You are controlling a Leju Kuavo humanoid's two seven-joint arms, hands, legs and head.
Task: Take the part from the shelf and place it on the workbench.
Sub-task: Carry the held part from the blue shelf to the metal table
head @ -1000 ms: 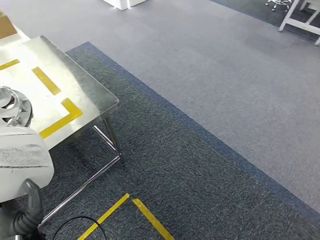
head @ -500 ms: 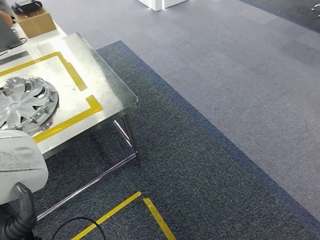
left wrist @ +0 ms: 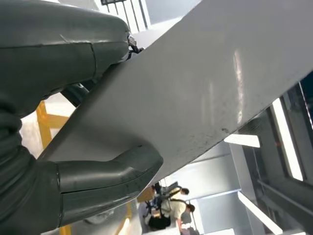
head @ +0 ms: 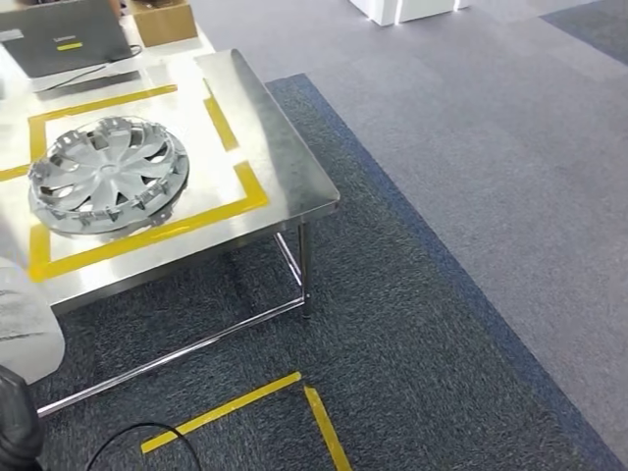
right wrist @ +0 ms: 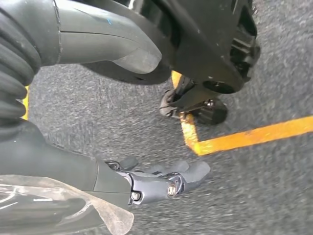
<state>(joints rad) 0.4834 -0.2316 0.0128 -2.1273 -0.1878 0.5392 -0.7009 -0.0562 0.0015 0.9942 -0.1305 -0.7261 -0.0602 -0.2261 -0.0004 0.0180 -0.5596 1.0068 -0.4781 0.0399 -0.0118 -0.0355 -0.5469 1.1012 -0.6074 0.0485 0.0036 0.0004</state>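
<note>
At the lower left of the head view, my left hand [head: 15,432] holds the pale grey part [head: 26,319] just in front of the steel workbench [head: 288,167]. The left wrist view shows that hand [left wrist: 44,196] gripping the flat grey panel of the part [left wrist: 191,88], thumb on one side and fingers on the other. A silver hubcap [head: 107,175] lies on the workbench inside a yellow taped rectangle. My right hand [right wrist: 66,166] hangs over the dark carpet with its fingers [right wrist: 162,181] spread, holding nothing.
A laptop [head: 67,39] and a cardboard box [head: 163,20] sit at the far side of the bench. Yellow floor tape [head: 244,402] and a black cable [head: 140,437] lie by the bench's legs [head: 303,265]. A white cabinet [head: 407,8] stands far off. People [left wrist: 173,205] stand in the distance.
The camera has swung left, so the workbench and the hubcap have come further into the picture. The part stays in my left hand.
</note>
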